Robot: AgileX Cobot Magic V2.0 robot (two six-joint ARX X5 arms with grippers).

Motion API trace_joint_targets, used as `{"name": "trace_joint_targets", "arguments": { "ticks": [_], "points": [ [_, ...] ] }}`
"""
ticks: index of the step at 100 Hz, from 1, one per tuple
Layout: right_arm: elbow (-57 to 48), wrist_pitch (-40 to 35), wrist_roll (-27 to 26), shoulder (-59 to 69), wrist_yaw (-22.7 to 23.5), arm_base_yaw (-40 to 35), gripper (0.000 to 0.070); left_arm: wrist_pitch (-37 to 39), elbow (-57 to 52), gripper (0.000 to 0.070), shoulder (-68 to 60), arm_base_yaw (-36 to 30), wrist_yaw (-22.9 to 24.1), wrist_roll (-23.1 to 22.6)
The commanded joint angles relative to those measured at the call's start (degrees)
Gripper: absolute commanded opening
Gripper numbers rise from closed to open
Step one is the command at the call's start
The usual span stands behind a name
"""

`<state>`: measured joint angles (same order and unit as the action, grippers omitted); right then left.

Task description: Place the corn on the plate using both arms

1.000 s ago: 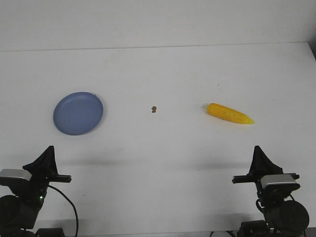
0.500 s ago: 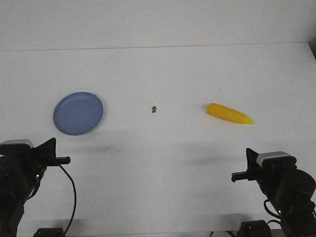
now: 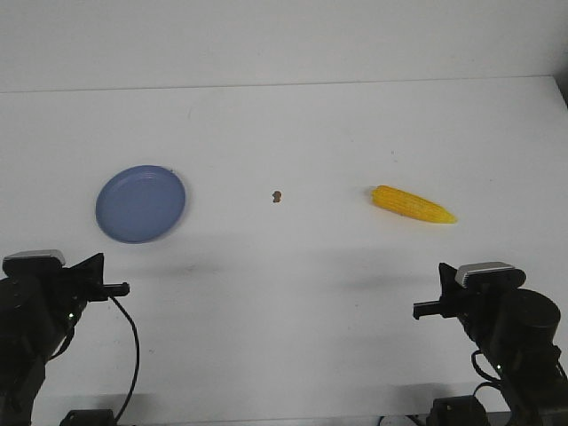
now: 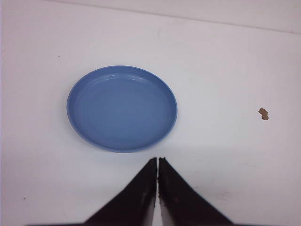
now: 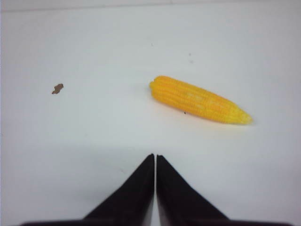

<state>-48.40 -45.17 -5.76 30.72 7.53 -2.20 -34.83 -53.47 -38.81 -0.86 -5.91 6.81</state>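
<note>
Currently the corn (image 3: 413, 205) lies flat on the table (image 3: 284, 133) at 3 o'clock from the brown speck (image 3: 277, 195), tip pointing toward 4, untouched; the plate (image 3: 141, 203) sits empty at 9 o'clock, well apart, so the cob probably needs carrying across. Right gripper (image 5: 154, 157) and left gripper (image 4: 157, 161) are both clenched on nothing, each aimed at its own item from 6 o'clock. Versus half a second ago, both wrists edged slightly lower and inward; corn and plate unmoved.

left arm (image 3: 35, 328) | right arm (image 3: 510, 342) | bases cut off by front view's lower edge
</note>
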Motion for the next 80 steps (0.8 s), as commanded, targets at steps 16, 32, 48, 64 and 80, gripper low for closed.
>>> {"name": "trace_joint_targets", "arguments": {
  "ticks": [16,32,48,64,80],
  "points": [
    [-1.01,0.52,0.63,0.04,0.02,-0.04,0.0015,0.17,-0.81,0.0022,-0.07,0.15,0.11,-0.15],
    [-1.01,0.39,0.61,0.04,0.0,-0.04,0.0116,0.13,-0.81,0.0293,-0.07,0.15,0.11,0.42],
    [-1.01,0.37,0.59,0.04,0.0,-0.04,0.0426,-0.22,-0.81,0.0443,-0.07,0.15,0.11,0.39],
    [-1.01,0.39,0.59,0.04,-0.02,-0.04,0.0435,-1.09,-0.81,0.0464,-0.13,0.15,0.11,0.44],
    [-1.01,0.39,0.59,0.04,-0.02,-0.04,0.0435,0.74,-1.05,0.0464,-2.84,0.28,0.15,2.1]
  ]
}}
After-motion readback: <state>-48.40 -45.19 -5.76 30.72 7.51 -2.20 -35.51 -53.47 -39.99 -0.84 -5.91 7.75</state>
